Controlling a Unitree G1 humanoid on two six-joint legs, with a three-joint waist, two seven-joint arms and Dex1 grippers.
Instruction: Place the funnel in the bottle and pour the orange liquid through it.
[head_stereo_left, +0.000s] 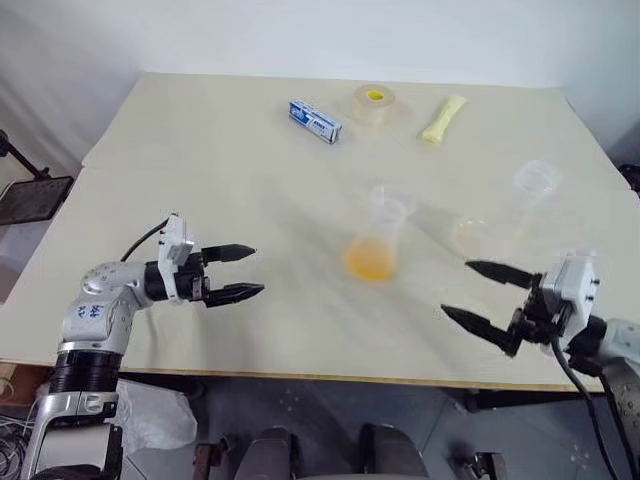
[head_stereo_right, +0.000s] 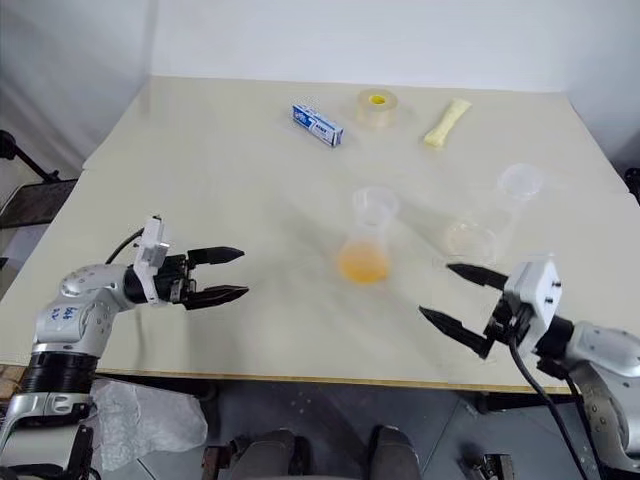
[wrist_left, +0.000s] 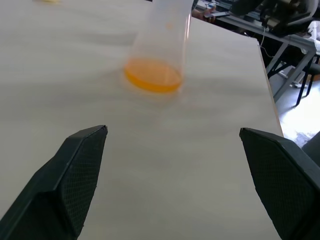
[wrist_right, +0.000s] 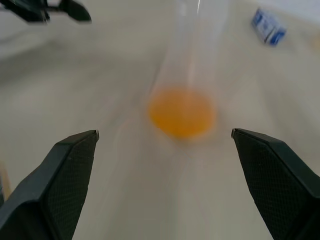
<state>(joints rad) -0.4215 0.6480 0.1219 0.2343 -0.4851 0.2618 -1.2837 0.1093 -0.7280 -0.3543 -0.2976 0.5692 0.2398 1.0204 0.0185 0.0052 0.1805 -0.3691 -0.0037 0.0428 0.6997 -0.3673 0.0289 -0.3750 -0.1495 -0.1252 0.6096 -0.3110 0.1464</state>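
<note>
Tall clear plastic flask-like bottle (head_stereo_left: 378, 237) stands upright near the centre of the frame on the pale cream tabletop (head_stereo_left: 200, 180). A small clear plastic funnel (head_stereo_left: 389, 206) appears to sit in its mouth, though clear on clear makes that hard to confirm. Translucent yellow-orange liquid (head_stereo_left: 370, 262) pools in the wide base of the bottle.

Right of the bottle, middle right of the frame, a clear plastic cup (head_stereo_left: 505, 214) stands upright, seemingly empty.

Upper centre: blue-and-white small box (head_stereo_left: 315, 121), clear tape roll with a yellow centre (head_stereo_left: 374, 104), and a pale yellow wrapped packet (head_stereo_left: 443, 118), spaced in a row.

Left gripper (head_stereo_left: 243, 272), lower left of the frame, fingers spread, nothing between them, pointing toward the bottle and well apart from it.

Right gripper (head_stereo_left: 478, 293), lower right, fingers spread wide, nothing held, pointing toward the bottle, near the upright cup but apart from it.
</note>
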